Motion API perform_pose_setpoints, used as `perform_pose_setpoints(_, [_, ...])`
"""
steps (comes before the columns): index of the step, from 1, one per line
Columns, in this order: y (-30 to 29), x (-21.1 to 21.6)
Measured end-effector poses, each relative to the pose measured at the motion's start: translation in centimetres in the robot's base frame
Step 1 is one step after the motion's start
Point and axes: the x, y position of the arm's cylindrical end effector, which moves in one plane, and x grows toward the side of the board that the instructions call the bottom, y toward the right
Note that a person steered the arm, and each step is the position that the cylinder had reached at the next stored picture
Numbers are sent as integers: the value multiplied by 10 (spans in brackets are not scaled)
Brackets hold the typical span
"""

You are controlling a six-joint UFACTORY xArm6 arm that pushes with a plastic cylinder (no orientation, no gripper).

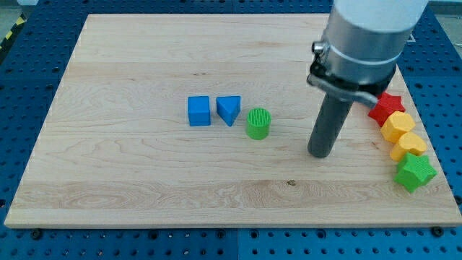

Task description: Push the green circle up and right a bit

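Near the middle of the surface [144,58], with the green circle [258,123] just right of the blue triangle [229,110] and my tip [320,154], a jawless end effector, further right: could knock it leftward into the triangle while circling below-left.

Silver-grey cylindrical arm body, black clamp collar with small screw, straight dark rod, rounded tip [320,154]

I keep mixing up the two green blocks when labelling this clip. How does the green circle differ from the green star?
The green circle is a round ridged cylinder; the green star has points. The circle stands mid-board beside the blue triangle, left of my tip; the star sits at the view's right edge, ending a column under two yellow blocks. The circle touches nothing; the star abuts a yellow block. Both share the same green.
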Motion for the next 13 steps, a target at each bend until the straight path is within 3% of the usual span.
perform_pose_setpoints(2, [-100, -4])
perform_pose_setpoints(4, [-62, -26])
perform_pose_setpoints(6, [-122, -24])
perform_pose_setpoints(8, [-76, -53])
perform_pose_setpoints(13, [-64, -72])
